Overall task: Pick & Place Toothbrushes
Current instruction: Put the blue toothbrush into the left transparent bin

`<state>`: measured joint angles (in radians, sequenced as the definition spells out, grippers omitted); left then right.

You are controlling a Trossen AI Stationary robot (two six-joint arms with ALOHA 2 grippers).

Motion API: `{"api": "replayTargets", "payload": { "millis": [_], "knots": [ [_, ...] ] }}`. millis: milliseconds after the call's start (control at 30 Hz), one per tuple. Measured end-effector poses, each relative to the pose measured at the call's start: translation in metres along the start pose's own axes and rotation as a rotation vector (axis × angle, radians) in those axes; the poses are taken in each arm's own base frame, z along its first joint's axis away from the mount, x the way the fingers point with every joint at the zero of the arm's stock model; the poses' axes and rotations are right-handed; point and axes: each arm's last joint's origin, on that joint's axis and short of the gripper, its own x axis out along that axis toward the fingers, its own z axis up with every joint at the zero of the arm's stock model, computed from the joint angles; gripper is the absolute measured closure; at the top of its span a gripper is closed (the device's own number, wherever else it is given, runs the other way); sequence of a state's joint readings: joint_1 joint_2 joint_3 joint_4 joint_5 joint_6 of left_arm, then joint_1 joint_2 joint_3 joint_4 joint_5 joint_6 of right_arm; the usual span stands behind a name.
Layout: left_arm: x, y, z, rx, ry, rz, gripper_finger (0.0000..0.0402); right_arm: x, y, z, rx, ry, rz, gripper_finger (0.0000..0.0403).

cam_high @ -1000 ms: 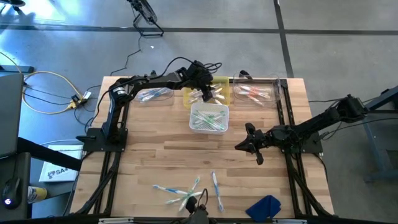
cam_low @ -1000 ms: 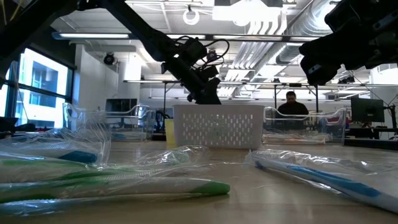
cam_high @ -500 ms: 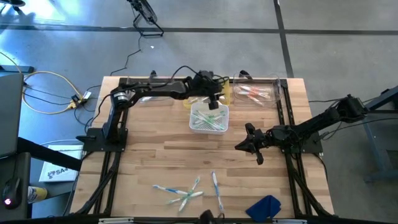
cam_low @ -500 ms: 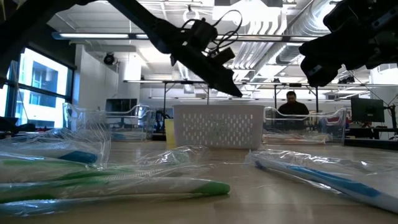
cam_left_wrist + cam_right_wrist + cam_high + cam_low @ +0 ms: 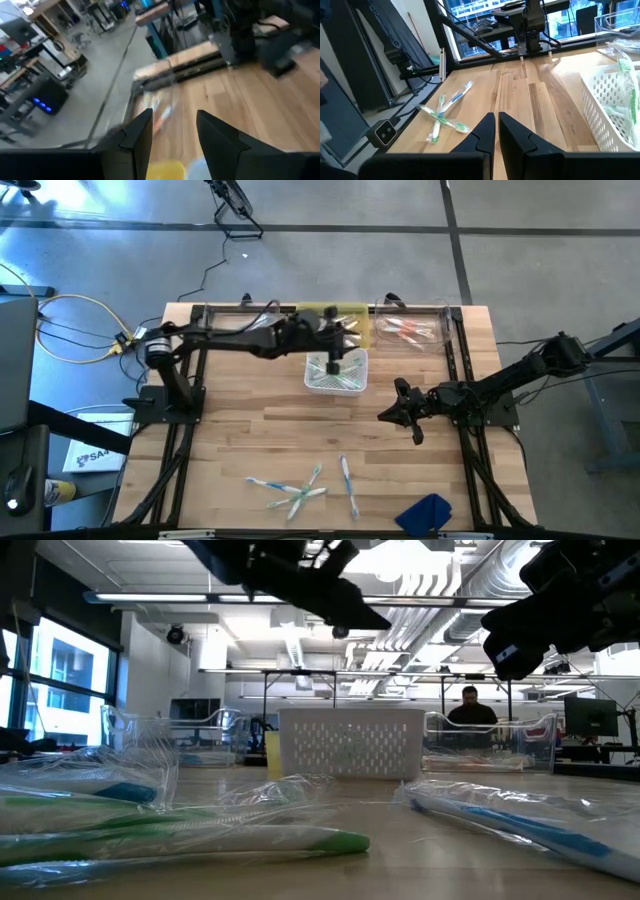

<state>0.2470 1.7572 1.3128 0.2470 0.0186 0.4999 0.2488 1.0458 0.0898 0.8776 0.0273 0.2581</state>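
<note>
Over the white basket (image 5: 336, 370) at the back of the worktop, the left tool (image 5: 334, 363) hangs open and empty, a drop likely done. Toothbrushes (image 5: 300, 488) wait near the front edge; next comes fetching one. Right tool (image 5: 392, 409) rests clenched, holding nothing.

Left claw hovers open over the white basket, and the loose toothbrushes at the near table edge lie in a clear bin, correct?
Not quite. The loose toothbrushes lie on the bare table, as the high view shows. The left claw does hover open over the white basket.
</note>
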Motion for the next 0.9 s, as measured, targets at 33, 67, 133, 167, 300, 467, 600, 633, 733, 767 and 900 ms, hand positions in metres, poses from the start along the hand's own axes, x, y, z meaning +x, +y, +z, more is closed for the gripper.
{"api": "replayTargets", "payload": {
  "millis": [33, 67, 133, 167, 300, 467, 600, 633, 733, 767, 900],
  "knots": [
    [-0.005, -0.007, -0.002, -0.001, -0.004, -0.008, 0.0254, 0.000, 0.000, 0.000, 0.000, 0.000, 0.000, 0.0388],
    [-0.009, -0.014, -0.002, 0.001, -0.025, -0.013, 0.0254, 0.000, 0.000, 0.000, 0.000, 0.000, 0.000, 0.0388],
    [-0.020, -0.030, -0.002, 0.007, -0.058, -0.036, 0.0254, 0.000, 0.000, -0.001, 0.000, 0.009, -0.002, 0.0388],
    [-0.025, -0.039, 0.000, 0.016, -0.084, -0.050, 0.0254, 0.000, 0.000, -0.001, -0.001, 0.009, -0.002, 0.0388],
    [-0.044, -0.077, 0.014, 0.078, -0.245, -0.088, 0.0254, 0.000, -0.001, -0.001, -0.011, 0.009, -0.012, 0.0388],
    [-0.061, -0.126, 0.034, 0.243, -0.396, -0.154, 0.0254, 0.000, -0.001, -0.001, -0.019, 0.006, -0.033, 0.0388],
    [-0.072, -0.150, 0.045, 0.337, -0.454, -0.199, 0.0254, 0.000, -0.001, -0.001, -0.020, 0.005, -0.033, 0.0388],
    [-0.073, -0.154, 0.046, 0.344, -0.460, -0.206, 0.0254, 0.000, -0.001, -0.001, -0.019, 0.005, -0.033, 0.0388],
    [-0.076, -0.159, 0.050, 0.345, -0.480, -0.211, 0.0254, 0.000, -0.001, -0.001, -0.019, 0.006, -0.032, 0.0388],
    [-0.076, -0.159, 0.050, 0.345, -0.479, -0.214, 0.0254, 0.000, -0.001, -0.001, -0.019, 0.006, -0.033, 0.0388],
    [-0.075, -0.158, 0.049, 0.338, -0.469, -0.214, 0.0254, 0.000, -0.001, -0.001, -0.019, 0.006, -0.033, 0.0388]
  ]
}}
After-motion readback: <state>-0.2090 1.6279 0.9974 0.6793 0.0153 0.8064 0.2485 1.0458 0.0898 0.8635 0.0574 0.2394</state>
